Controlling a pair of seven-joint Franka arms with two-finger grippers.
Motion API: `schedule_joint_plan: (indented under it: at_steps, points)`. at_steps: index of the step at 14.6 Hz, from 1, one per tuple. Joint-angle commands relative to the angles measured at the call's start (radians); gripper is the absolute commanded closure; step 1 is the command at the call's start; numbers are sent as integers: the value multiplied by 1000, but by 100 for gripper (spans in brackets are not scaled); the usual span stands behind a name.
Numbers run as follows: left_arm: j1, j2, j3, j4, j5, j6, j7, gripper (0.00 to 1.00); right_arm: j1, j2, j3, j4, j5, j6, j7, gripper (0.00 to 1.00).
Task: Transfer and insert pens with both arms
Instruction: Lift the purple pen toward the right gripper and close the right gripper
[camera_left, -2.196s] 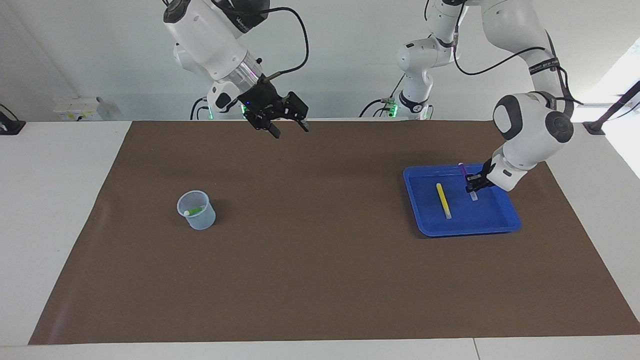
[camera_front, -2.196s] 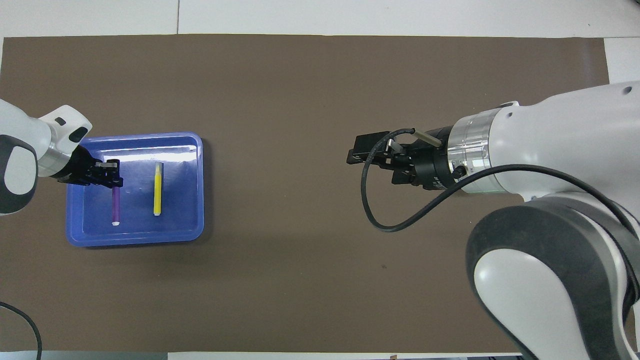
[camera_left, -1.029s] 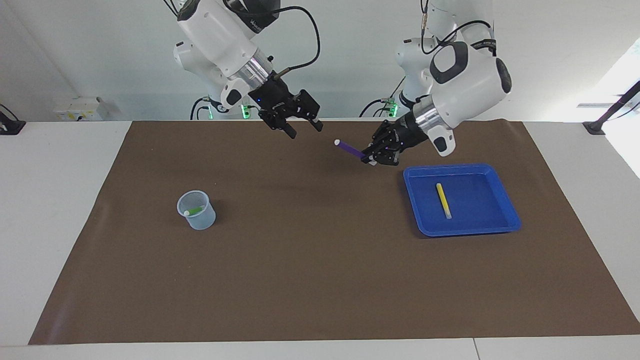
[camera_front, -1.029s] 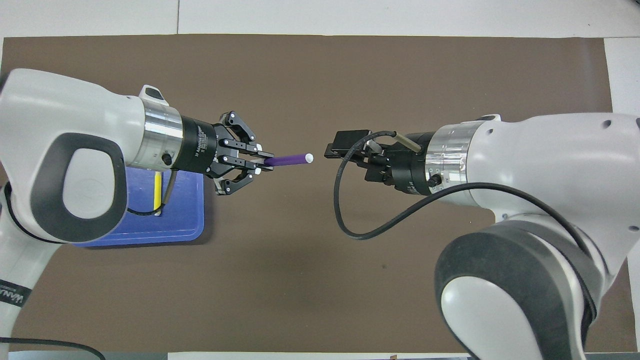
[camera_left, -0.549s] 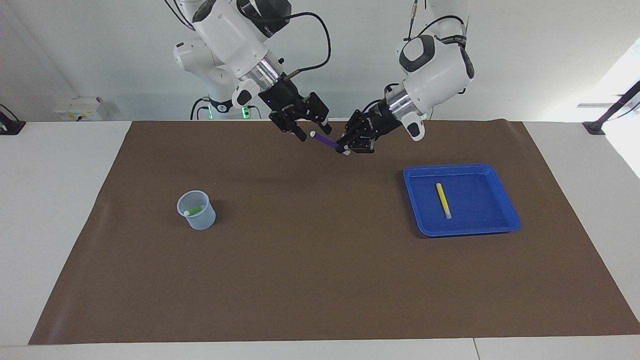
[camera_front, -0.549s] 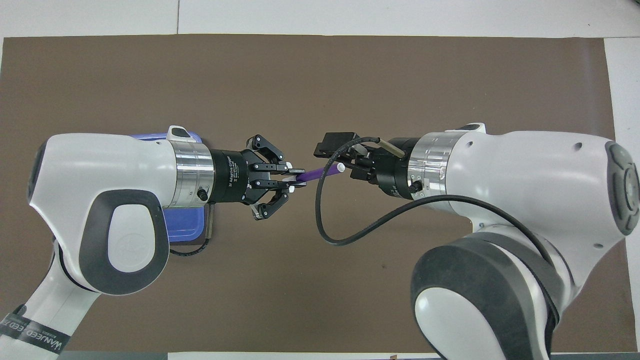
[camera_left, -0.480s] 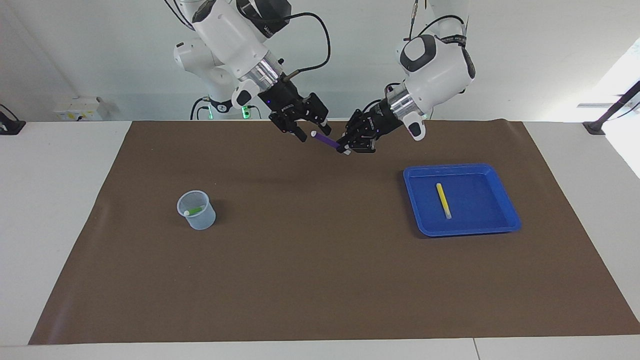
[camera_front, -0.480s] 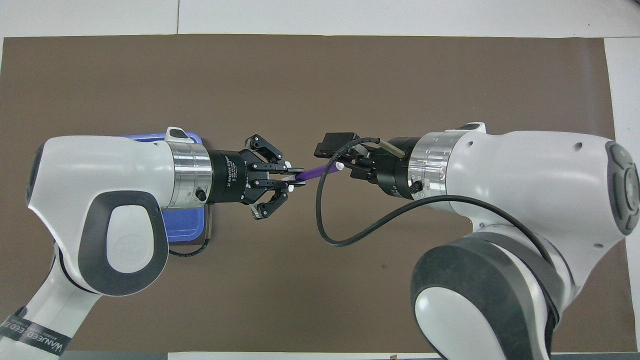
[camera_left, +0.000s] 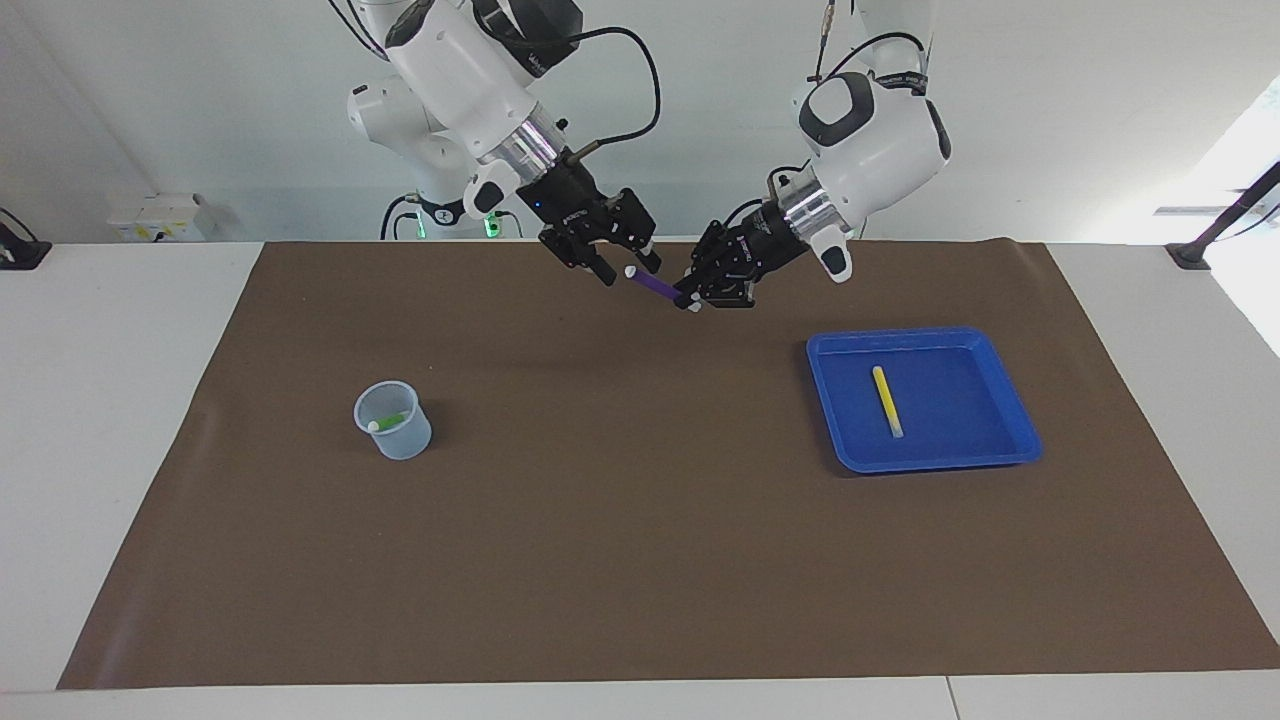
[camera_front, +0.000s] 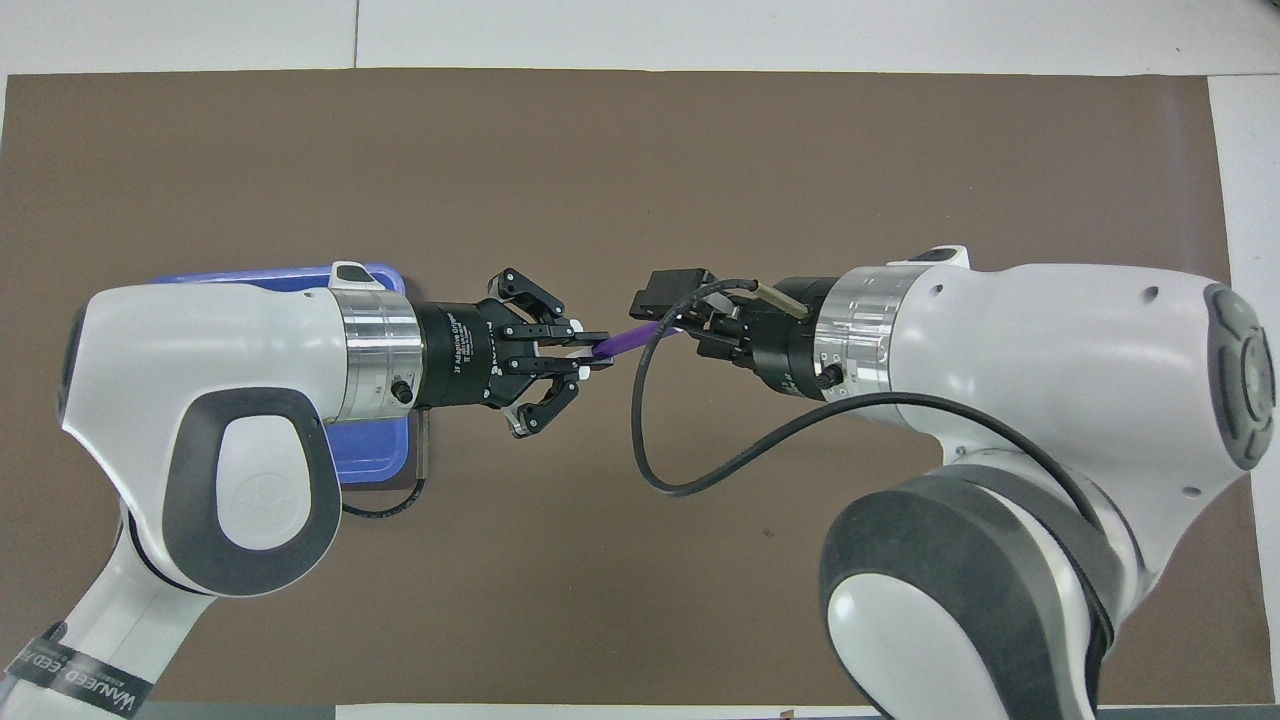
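Observation:
My left gripper (camera_left: 690, 297) is shut on the purple pen (camera_left: 656, 285) and holds it aslant in the air over the brown mat, between the two arms. The pen's whitish tip sits between the open fingers of my right gripper (camera_left: 628, 270), which faces it. In the overhead view the left gripper (camera_front: 595, 352), the purple pen (camera_front: 628, 340) and the right gripper (camera_front: 672, 322) meet mid-table. The yellow pen (camera_left: 886, 400) lies in the blue tray (camera_left: 935, 460). The green pen (camera_left: 386, 421) lies in the clear cup (camera_left: 403, 443).
The brown mat (camera_left: 640, 560) covers most of the table. The tray stands toward the left arm's end, the cup toward the right arm's end. In the overhead view the left arm hides most of the tray (camera_front: 250, 272) and the right arm hides the cup.
My left gripper lifted the purple pen out of the tray and carried it toward the table's middle. My right gripper moved in, and the pen's tip now lies between its fingers.

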Motion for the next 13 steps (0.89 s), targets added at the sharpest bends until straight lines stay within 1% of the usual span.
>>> schedule_joint_plan:
  at_steps: [1, 2, 3, 5, 10, 11, 12, 13]
  points:
    - [-14, -42, 8, -42, -36, 26, -9, 100, -2, -26, 0, -32, 22, 14, -31, 25]
    - [-14, -42, 8, -42, -37, 26, -9, 100, -2, -26, 2, -32, 22, 15, -32, 30]
    - [-14, -42, 6, -42, -37, 37, -11, 100, -2, -26, 2, -32, 22, 15, -32, 31]
    - [-14, -42, 6, -43, -39, 43, -12, 100, -2, -26, 2, -32, 22, 15, -36, 36]
    - [-15, -42, 6, -46, -54, 62, -18, 100, -2, -27, 2, -34, 22, 14, -34, 38]
    - [-15, -42, 6, -46, -54, 62, -18, 100, -2, -26, 2, -34, 22, 14, -36, 39]
    - [-18, -42, 6, -46, -54, 62, -18, 100, -2, -26, 2, -34, 22, 14, -36, 44]
    - [-23, -42, 6, -46, -54, 62, -18, 100, -2, -26, 2, -34, 22, 15, -34, 45]
